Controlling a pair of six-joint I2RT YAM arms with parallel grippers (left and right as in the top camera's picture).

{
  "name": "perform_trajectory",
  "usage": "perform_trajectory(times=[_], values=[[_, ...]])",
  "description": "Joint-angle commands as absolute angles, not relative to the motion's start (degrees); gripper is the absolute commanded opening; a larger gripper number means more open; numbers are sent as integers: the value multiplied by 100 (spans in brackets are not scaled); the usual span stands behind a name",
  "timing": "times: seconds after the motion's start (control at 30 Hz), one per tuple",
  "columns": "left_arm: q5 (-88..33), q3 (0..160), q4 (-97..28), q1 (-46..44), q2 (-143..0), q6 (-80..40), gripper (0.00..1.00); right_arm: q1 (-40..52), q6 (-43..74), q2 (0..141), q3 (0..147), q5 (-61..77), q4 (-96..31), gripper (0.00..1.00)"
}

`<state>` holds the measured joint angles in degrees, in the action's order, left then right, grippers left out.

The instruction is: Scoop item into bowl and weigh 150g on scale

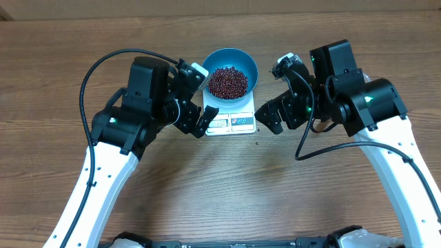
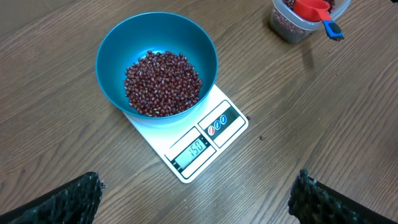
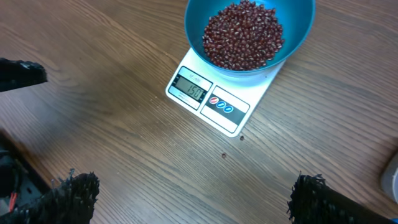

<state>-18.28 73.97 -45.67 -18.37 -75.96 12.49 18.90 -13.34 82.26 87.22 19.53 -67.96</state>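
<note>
**Position of parts.** The bowl [image 1: 251, 66] stands on the scale [image 1: 231, 122] and overhangs its rear edge. The display and buttons stay clear at the front. The beans [image 1: 228, 82] lie in a loose heap on the bowl floor, well below the rim. The display appears to show the target figure, so the weighing is judged complete or nearly so. In the left wrist view a clear tub [image 2: 289, 28] holds more beans and a red scoop [image 2: 313, 9]. It stands well apart from the scale on the table [image 1: 220, 186].

**Grippers.** The left gripper [image 2: 196, 205] and the right gripper [image 3: 198, 199] hang on either side of the scale. The jaws of both are spread wide and hold nothing. Neither touches the bowl or the scale.

**Handling properties (judged).**
- Beans: small, hard and glossy. They roll and pour freely and cannot be pinched, so they are moved only with the scoop or by tipping the bowl.
- Bowl: rigid, with a smooth and probably slippery wall. It is taken at the rim, one finger inside and one outside, and kept level. The load is moderate and shifts when the bowl tilts.
- Scale: flat and light, and likely to slide. Any contact with it or the bowl disturbs the reading.
</note>
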Motion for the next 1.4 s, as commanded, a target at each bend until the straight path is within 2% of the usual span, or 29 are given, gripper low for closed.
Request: perform_trajectory(times=[0.0,0.3,0.8,0.97,1.2,1.37], values=[[-1907,7474,-4565,-1841,-7531,1374,100,1890,-1365,8152,8737,1765,-6775,100],[-1907,7474,-4565,-1839,-7531,1374,100,1890,-1398,7015,8025,1629,-6464,100],[-1907,7474,-4565,-1839,-7531,1376,99,1890,-1396,3194,3583,1505,-3507,100],[-1907,7474,-4565,-1839,-7531,1376,100,1890,-1352,1769,2180,1557,-2950,100],[-1907,7474,-4565,-1839,-7531,1376,100,1887,-1358,355,1066,1514,-2222,100],[-1907,7474,-4565,-1839,-7531,1374,100,1793,-1358,12,548,1426,-1061,100]])
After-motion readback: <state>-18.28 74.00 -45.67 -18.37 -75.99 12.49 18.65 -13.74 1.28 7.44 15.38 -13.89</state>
